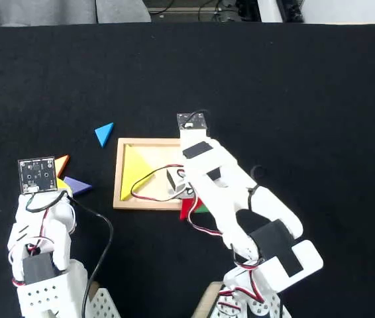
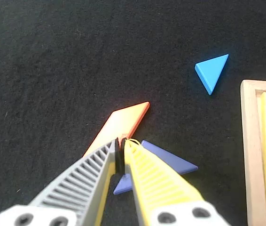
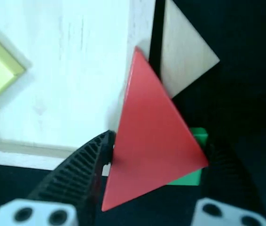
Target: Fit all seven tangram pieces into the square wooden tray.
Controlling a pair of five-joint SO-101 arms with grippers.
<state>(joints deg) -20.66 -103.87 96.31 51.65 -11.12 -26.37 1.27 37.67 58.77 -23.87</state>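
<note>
Black cloth point(image 1: 273, 79); red triangle point(image 3: 152, 141) between fingers point(image 3: 76, 181)

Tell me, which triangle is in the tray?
The yellow triangle: it lies inside the wooden tray. The light blue triangle and dark blue triangle lie outside; the red triangle is at the rim.

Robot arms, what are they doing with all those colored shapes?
They are working on a tangram puzzle. The right gripper has the red triangle pinched between its fingers at the edge of the wooden tray nearest the arms, with a green piece partly under it. One yellow triangle already lies in the tray. The left gripper, fingers shut, is right over an orange piece and a dark blue triangle on the black table. A light blue triangle lies alone nearby.
</note>
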